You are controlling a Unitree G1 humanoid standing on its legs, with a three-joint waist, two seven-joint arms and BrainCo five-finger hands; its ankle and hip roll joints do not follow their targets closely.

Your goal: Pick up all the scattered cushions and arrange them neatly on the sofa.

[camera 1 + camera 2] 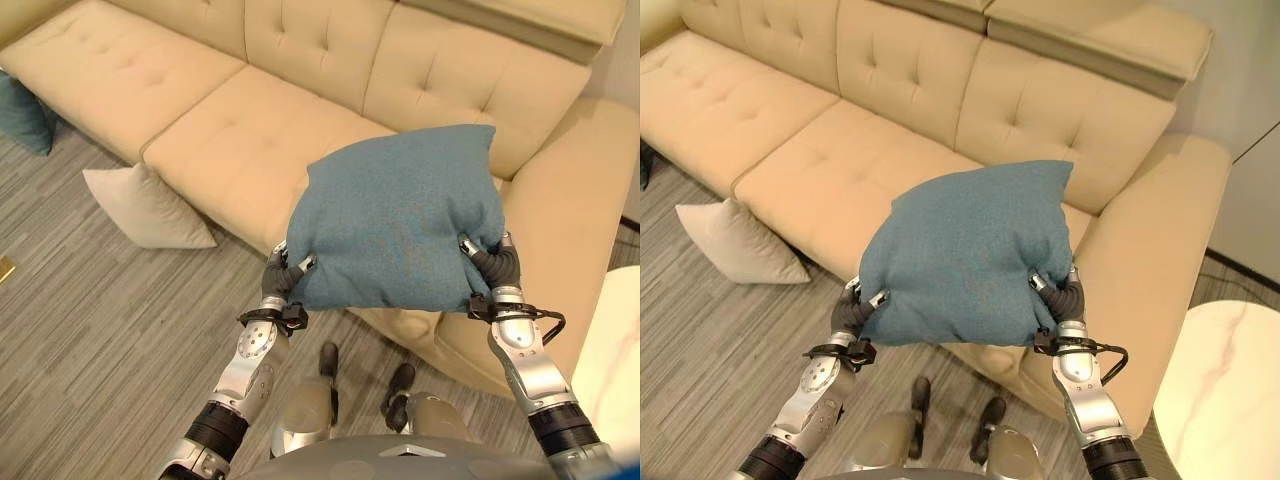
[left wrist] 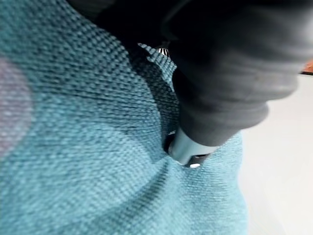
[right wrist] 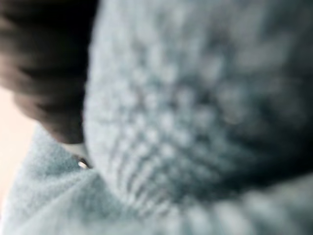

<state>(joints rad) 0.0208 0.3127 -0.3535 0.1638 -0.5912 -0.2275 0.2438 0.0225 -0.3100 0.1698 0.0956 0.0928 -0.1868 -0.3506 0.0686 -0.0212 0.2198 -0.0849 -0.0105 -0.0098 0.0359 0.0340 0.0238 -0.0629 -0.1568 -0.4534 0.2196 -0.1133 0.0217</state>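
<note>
Blue cushion (image 1: pixel 400 220) held up in the air between both hands, in front of the beige sofa (image 1: pixel 240 140), above its front edge and the right-hand seat. Cushion tilted, its upper corner toward the sofa's backrest.

Left hand (image 1: pixel 285 275) grips the cushion's lower left corner; fingers (image 2: pixel 188 149) curl into the fabric and dent it, seen close in the left wrist view. Right hand (image 1: pixel 490 262) grips the lower right corner; the thumb lies over the top face, the fabric bunched around it. Right wrist view shows blue weave pressed against the dark cover, so both hands are clamped on the cushion.

White cushion (image 1: pixel 150 205) on the floor (image 1: pixel 90 330), leaning against the sofa's front, left of the held cushion and well apart from it. Second blue cushion (image 1: pixel 25 110) at the far left edge, on the floor beside the sofa's left end, partly cut off.

Pale round tabletop (image 1: pixel 1225 390) with marbled surface to the right of the sofa arm.
</note>
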